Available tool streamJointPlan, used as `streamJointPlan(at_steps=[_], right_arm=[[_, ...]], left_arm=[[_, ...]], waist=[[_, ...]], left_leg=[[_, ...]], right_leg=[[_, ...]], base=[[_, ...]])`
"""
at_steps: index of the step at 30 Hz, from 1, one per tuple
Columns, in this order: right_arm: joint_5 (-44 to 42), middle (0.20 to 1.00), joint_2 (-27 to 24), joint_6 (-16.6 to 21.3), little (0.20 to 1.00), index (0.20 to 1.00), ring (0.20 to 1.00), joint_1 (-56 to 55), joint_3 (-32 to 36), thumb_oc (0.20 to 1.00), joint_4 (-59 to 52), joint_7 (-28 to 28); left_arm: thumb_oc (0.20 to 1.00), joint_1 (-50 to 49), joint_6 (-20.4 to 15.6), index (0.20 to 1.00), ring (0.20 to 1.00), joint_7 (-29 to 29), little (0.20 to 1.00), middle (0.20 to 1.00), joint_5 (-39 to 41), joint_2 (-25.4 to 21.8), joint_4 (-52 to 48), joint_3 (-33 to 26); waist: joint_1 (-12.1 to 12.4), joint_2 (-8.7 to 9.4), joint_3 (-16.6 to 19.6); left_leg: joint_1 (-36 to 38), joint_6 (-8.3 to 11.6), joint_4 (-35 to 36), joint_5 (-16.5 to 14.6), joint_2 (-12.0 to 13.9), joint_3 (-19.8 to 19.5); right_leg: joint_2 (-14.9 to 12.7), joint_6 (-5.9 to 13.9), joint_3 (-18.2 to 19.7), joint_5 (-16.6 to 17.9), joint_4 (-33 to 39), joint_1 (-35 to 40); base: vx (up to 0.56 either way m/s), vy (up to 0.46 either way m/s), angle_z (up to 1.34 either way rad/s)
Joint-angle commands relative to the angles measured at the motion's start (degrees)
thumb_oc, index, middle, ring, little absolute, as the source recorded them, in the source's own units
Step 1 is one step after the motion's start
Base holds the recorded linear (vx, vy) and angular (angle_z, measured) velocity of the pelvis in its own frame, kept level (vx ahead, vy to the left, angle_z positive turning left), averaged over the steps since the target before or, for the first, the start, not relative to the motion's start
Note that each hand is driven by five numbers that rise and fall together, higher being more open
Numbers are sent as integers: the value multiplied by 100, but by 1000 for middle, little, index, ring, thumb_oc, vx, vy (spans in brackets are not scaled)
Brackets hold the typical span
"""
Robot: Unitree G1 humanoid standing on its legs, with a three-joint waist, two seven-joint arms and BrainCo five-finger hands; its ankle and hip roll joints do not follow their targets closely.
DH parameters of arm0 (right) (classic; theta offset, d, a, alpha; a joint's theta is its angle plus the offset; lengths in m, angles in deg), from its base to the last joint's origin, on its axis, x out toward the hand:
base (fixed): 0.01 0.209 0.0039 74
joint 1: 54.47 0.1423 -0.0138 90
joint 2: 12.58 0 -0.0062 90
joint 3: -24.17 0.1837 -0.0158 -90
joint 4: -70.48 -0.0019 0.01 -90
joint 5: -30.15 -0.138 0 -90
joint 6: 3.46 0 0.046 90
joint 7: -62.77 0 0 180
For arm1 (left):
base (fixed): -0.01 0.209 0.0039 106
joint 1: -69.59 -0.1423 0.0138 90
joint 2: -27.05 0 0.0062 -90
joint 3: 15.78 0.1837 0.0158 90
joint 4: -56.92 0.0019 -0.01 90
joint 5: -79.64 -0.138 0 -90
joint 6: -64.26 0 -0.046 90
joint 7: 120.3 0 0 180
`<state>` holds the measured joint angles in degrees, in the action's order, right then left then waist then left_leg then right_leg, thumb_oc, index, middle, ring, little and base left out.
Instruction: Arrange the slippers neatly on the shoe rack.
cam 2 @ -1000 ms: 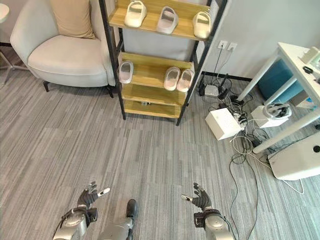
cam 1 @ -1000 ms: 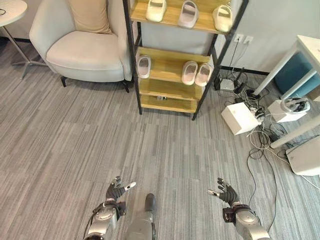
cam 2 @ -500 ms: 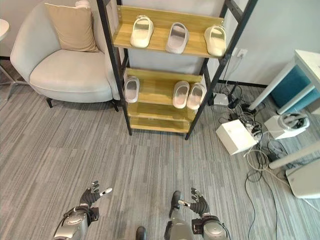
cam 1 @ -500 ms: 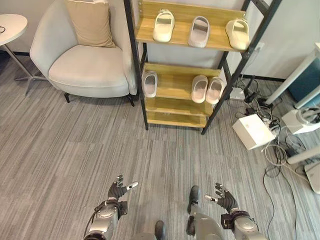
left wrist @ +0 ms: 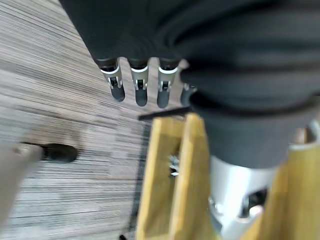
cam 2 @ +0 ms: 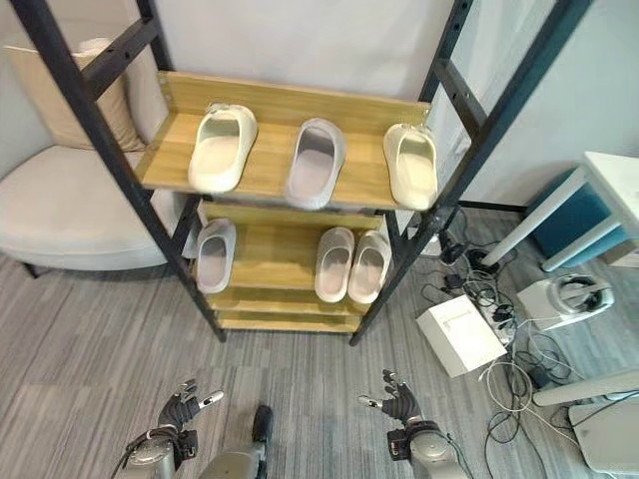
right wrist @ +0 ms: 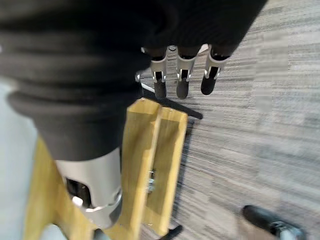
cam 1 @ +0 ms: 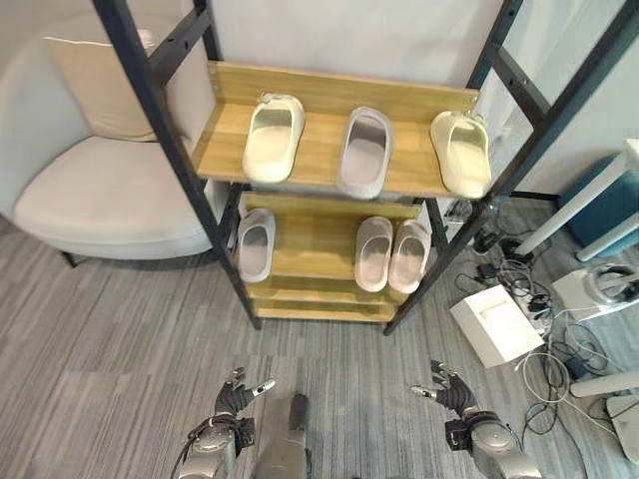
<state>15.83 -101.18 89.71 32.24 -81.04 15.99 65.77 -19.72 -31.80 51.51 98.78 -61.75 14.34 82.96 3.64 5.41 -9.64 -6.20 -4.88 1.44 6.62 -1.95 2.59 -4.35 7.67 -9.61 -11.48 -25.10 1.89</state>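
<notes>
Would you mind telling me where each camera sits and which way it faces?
Left eye view: on the head, looking down at the shoe rack, slippers on its shelves; left hand and right hand low in frame, empty.
Right eye view: beside it, same scene slightly shifted.
Left wrist view: on the left wrist, along straight fingers to the rack's wooden base and floor.
Right wrist view: likewise for the right hand.
Both wrist views share the rack's base.

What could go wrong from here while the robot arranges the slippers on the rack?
1. The grey slipper on the top shelf sits between two cream slippers, so a wrong pairing is possible.
2. The lone slipper on the middle shelf lies near the left edge; a push may drop it.
3. The left hand and right hand, both open, hang low; reaching up may hit the rack's black frame.
</notes>
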Motion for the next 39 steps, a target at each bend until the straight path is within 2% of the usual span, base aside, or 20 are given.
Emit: streamJointPlan(at_steps=[1, 3, 4, 6, 7, 8, 10, 12, 14, 16, 20, 25, 28, 29, 31, 32, 33, 35, 37, 39], right_arm=[[179, 1000, -183, 125, 1000, 1000, 1000, 132, 115, 1000, -421, -70], [188, 1000, -211, 124, 1000, 1000, 1000, 89, 180, 1000, -445, -48], [186, 1000, -232, 119, 1000, 1000, 1000, 28, 217, 1000, -490, -5], [213, 1000, -239, 108, 1000, 1000, 1000, -105, 247, 1000, -658, -11], [214, 1000, -240, 106, 1000, 1000, 1000, -110, 247, 1000, -662, -11], [106, 1000, -271, 169, 1000, 1000, 1000, -142, 250, 1000, -486, -12], [13, 1000, -341, 188, 1000, 1000, 1000, -127, 277, 1000, -429, 2], [-5, 1000, -392, 190, 1000, 1000, 1000, -119, 294, 1000, -425, -1], [-45, 1000, -504, 186, 1000, 1000, 1000, -113, 391, 1000, -449, 49], [-29, 1000, -526, 166, 1000, 1000, 1000, -120, 390, 1000, -439, 39], [7, 1000, -490, 132, 1000, 1000, 1000, -113, 377, 1000, -404, 8], [74, 1000, -408, 98, 1000, 1000, 1000, -103, 322, 1000, -364, -29], [151, 1000, -331, 77, 1000, 1000, 1000, -113, 357, 1000, -305, -35], [196, 1000, -290, 87, 1000, 1000, 1000, -58, 325, 1000, -323, -12], [302, 1000, -287, 76, 1000, 1000, 1000, 23, 222, 1000, -471, -38], [303, 1000, -287, 75, 1000, 1000, 1000, 22, 222, 1000, -473, -38], [415, 1000, -312, 92, 1000, 1000, 1000, 43, 173, 1000, -591, -61], [700, 1000, -400, 91, 1000, 1000, 1000, 8, 19, 1000, -1085, -167], [788, 1000, -461, 108, 1000, 1000, 1000, -54, -48, 1000, -1381, -239], [1177, 1000, -960, 251, 1000, 1000, 1000, -619, 46, 1000, -3118, -654]], left_arm=[[1000, 202, -197, 1000, 1000, 1, 1000, 1000, 18, -136, -170, -42], [1000, 279, -209, 1000, 1000, -11, 1000, 1000, 52, -146, -143, -45], [1000, 351, -201, 1000, 1000, -29, 1000, 1000, 70, -152, -104, -55], [1000, 398, -194, 1000, 1000, -37, 1000, 1000, 70, -168, -63, -72], [1000, 395, -193, 1000, 1000, -37, 1000, 1000, 70, -168, -64, -71], [1000, 413, -234, 1000, 1000, -48, 1000, 1000, 59, -116, -42, -41], [1000, 469, -250, 1000, 1000, -51, 1000, 1000, 116, -68, -56, -1], [1000, 522, -253, 1000, 1000, -53, 1000, 1000, 150, -50, -72, 36], [1000, 597, -235, 1000, 1000, -44, 1000, 1000, 133, -5, -200, 179], [1000, 581, -231, 1000, 1000, -17, 1000, 1000, 124, 14, -192, 223], [1000, 518, -204, 1000, 1000, 23, 1000, 1000, 95, 10, -259, 306], [1000, 473, -197, 1000, 1000, 65, 1000, 1000, 70, -22, -253, 309], [1000, 475, -212, 1000, 1000, 87, 1000, 1000, 4, -23, -138, 291], [1000, 510, -231, 1000, 1000, 70, 1000, 1000, 11, -59, -179, 255], [1000, 583, -241, 1000, 1000, 63, 1000, 1000, 19, -136, -220, 263], [1000, 583, -242, 1000, 1000, 63, 1000, 1000, 19, -135, -219, 264], [1000, 565, -236, 1000, 1000, 84, 1000, 1000, 5, -139, -212, 267], [1000, 483, -215, 1000, 1000, 135, 1000, 1000, -28, -161, -259, 213], [1000, 479, -213, 1000, 1000, 141, 1000, 1000, -53, -155, -213, 172], [1000, 504, -189, 1000, 1000, 125, 1000, 1000, -94, -141, -153, -24]], waist=[[79, -181, -235], [-11, -184, -262], [-109, -150, -245], [-179, -95, -200], [-182, -100, -206], [-230, -87, -77], [-252, -100, -84], [-277, -111, -87], [-323, -121, -89], [-339, -148, -23], [-345, -203, 71], [-319, -175, 31], [-345, -124, 4], [-327, -69, -81], [-255, -137, -209], [-253, -136, -217], [-213, -168, -205], [-96, -98, -22], [-73, -62, 19], [-211, 6, 58]], left_leg=[[490, 614, -152, -575, 418, 62], [682, 720, -37, -650, 460, -8], [852, 811, 45, -736, 497, -105], [1021, 897, 115, -805, 577, -164], [1033, 899, 119, -807, 582, -169], [1021, 999, -77, -857, 747, -204], [872, 1045, -430, -807, 741, -339], [767, 1072, -547, -738, 726, -402], [527, 1085, -323, -549, 851, -129], [570, 1105, -233, -557, 864, -69], [768, 1046, 33, -665, 800, 22], [934, 904, 199, -756, 616, 65], [1024, 801, 349, -798, 438, 224], [988, 759, 347, -792, 337, 346], [754, 685, 240, -676, 410, 415], [762, 686, 234, -684, 408, 417], [703, 670, 221, -644, 437, 436], [595, 709, 229, -588, 418, 547], [587, 733, 246, -560, 421, 579], [660, 838, 264, -483, 559, 658]], right_leg=[[-548, 233, -247, 1267, 604, -927], [-638, 195, -253, 1334, 1405, -927], [-655, 262, -52, 1520, 1986, -1007], [-584, 306, 43, 1633, 2256, -995], [-579, 305, 35, 1632, 2264, -979], [-385, 198, 78, 1512, 2315, -817], [-285, 76, -24, 1436, 2348, -699], [-275, 47, -96, 1413, 2380, -640], [-328, 56, -306, 1377, 2519, -502], [-324, 62, -347, 1366, 2565, -473], [-351, 102, -340, 1383, 2645, -390], [-445, 206, -144, 1532, 2589, -486], [-624, 388, -20, 1868, 2639, -650], [-734, 527, 73, 2185, 2688, -818], [-657, 464, 167, 1805, 2053, -853], [-660, 465, 171, 1785, 2028, -855], [-592, 412, 166, 1535, 1828, -723], [-539, 367, 23, 1365, 2152, -380], [-522, 367, 28, 1364, 2347, -305], [-386, 297, 69, 1336, 2681, -180]], base=[[230, -59, -17], [322, -175, 25], [299, -192, 48], [277, -213, 51], [412, -384, 56], [267, -281, 52], [186, -219, 44], [60, -62, 71], [61, -18, 32], [68, 27, 37], [71, 100, -8], [-37, 152, -13], [-121, 208, -10], [-316, 197, -27], [-296, 110, -42], [-147, 42, -46], [-94, 23, -29], [-103, 0, -24], [-42, -56, -28], [-41, -145, -34]])
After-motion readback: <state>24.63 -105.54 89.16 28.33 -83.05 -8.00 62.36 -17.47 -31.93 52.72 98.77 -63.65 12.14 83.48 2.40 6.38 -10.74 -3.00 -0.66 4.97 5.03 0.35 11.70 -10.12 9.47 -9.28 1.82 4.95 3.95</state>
